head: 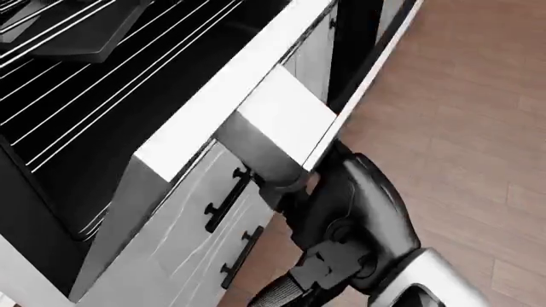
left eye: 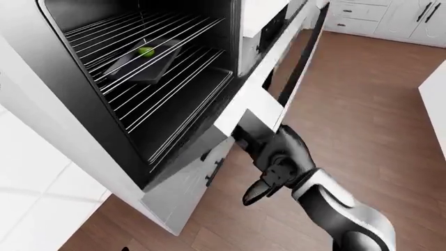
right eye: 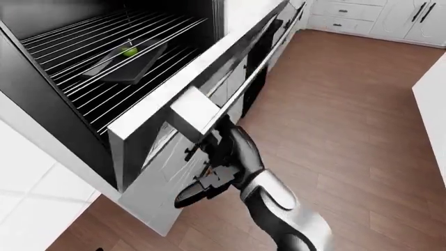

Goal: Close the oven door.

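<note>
The oven [left eye: 139,89] stands open, with wire racks and a dark tray [left eye: 150,65] holding a small green thing [left eye: 146,51]. Its door [right eye: 202,99] is white-edged with dark glass. It is partly raised and slants out of the opening toward the top right of the right-eye view. My right hand [left eye: 268,180] is black and sits right under the near end of the door's handle bar, touching it. Its fingers are spread, and one finger [left eye: 254,194] hangs free below. My left hand is not in any view.
White drawers with black handles [head: 226,198] sit below the oven. Wooden floor [left eye: 362,104] fills the right side. White cabinets [left eye: 390,15] stand at the top right, a white counter edge [left eye: 435,99] at the far right, and a white surface [left eye: 27,172] at the lower left.
</note>
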Robot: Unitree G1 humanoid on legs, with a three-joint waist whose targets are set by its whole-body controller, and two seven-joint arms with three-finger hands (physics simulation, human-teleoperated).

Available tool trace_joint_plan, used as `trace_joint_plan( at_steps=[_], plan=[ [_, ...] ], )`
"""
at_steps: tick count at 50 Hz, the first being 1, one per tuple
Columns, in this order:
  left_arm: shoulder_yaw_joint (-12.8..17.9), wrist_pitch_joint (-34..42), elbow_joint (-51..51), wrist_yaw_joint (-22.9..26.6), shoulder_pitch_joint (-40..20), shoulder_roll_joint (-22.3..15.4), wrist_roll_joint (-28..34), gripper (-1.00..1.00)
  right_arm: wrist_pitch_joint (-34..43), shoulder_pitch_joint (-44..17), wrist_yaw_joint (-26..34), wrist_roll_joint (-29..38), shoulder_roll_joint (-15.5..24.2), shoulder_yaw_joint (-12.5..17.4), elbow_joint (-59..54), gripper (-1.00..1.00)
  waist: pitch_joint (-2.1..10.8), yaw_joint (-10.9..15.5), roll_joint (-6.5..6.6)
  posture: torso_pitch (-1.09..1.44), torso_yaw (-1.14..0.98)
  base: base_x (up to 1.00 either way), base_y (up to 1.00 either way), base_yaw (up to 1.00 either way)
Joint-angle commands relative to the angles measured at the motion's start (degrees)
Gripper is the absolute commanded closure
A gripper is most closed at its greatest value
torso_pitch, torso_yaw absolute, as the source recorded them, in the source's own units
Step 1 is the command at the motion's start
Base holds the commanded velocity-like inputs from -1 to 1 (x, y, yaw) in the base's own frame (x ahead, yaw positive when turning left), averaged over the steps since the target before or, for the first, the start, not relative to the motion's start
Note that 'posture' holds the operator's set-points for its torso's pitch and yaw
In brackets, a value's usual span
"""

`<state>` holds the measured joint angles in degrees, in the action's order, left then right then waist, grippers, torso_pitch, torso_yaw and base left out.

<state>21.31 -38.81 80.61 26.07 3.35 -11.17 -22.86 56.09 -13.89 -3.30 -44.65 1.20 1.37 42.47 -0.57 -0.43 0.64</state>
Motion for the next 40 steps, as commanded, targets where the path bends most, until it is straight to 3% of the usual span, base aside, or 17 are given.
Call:
trace_joint_plan(
  at_steps=[1, 10, 19, 25, 26, 32, 40],
  plan=[
    [0.2, -1.3, -0.7, 0.2, -0.1, -0.7, -0.4, -1.00, -0.9, -4.9, -2.0, -5.2, -1.0, -1.9, 3.2, -1.00, 0.94, 0.1, 0.19, 0.00, 0.00, 0.00, 0.00, 0.00],
    [0.2, -1.1, -0.7, 0.3, 0.1, -0.8, -0.5, -1.00, 3.0, -21.5, -6.1, -2.5, -3.8, -5.7, -6.1, -1.00, 0.71, 0.2, 0.50, 0.00, 0.00, 0.00, 0.00, 0.00],
    [0.4, -1.1, -0.7, 0.7, 0.2, -0.8, -0.7, -1.00, 1.8, -41.7, 1.8, 15.7, -9.1, -8.2, -28.2, -1.00, 0.00, -0.1, 1.34, 0.00, 0.00, 0.00, 0.00, 0.00],
    [0.7, -0.8, -0.7, 0.8, 0.1, -0.9, -0.7, -1.00, -4.8, -50.2, 7.4, 25.9, -12.5, -7.7, -43.9, -1.00, -0.27, -0.2, 1.98, 0.00, 0.00, 0.00, 0.00, 0.00],
    [0.7, -0.8, -0.7, 0.9, 0.0, -1.0, -0.7, -1.00, -8.6, -53.5, 8.2, 27.7, -13.3, -7.1, -50.6, -1.00, -0.28, -0.3, 2.10, 0.00, 0.00, 0.00, 0.00, 0.00],
    [0.9, -0.7, -0.7, 1.0, 0.1, -0.9, -0.9, -1.00, -19.4, -62.2, 10.8, 31.7, -17.2, -5.9, -69.3, -1.00, -0.29, -0.6, 2.92, 0.00, 0.00, 0.00, 0.00, 0.00],
    [0.8, -1.0, -0.7, 1.1, 0.3, -0.7, -1.1, -1.00, -25.0, -66.9, 11.2, 34.4, -22.7, -6.4, -79.3, -1.00, -0.27, -0.7, 3.60, 0.00, 0.00, 0.00, 0.00, 0.00]
  ],
)
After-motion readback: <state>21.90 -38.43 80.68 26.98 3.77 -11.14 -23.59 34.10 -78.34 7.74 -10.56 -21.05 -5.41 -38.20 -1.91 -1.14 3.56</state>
